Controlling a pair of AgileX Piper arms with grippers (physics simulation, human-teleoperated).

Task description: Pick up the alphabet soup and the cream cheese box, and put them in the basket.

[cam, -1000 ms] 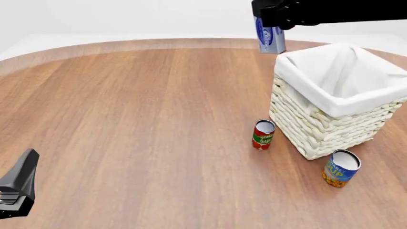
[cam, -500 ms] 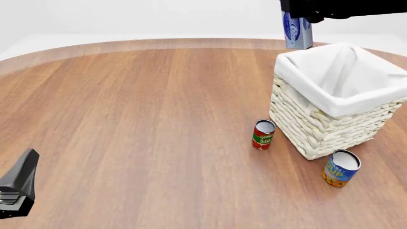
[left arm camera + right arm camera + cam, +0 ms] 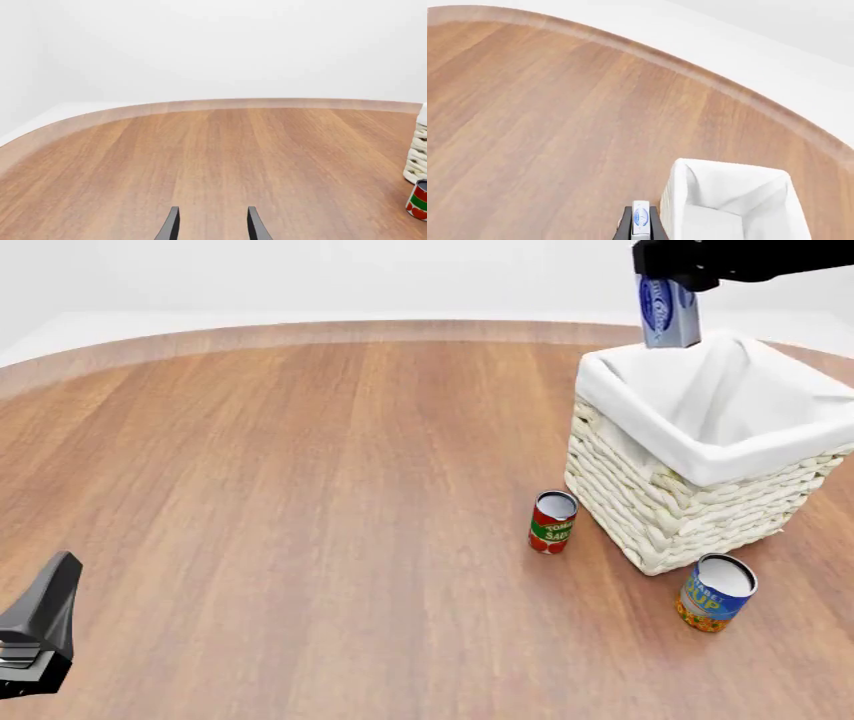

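Right claw (image 3: pixel 667 285) clamped on box (image 3: pixel 666 310), held on edge just above basket (image 3: pixel 694 455) rim for the drop. Soup (image 3: pixel 715 592) waiting on bench (image 3: pixel 294 470). Left claw (image 3: pixel 212 227) spread, idle.

Front view: high, looking forward and down over the bench (image 3: pixel 267 490).
Left wrist: low, near the bench.
Right wrist: high above (shares the basket (image 3: pixel 730 200)).

Right claw (image 3: pixel 667 280) fingertips on either side of box (image 3: pixel 666 312)
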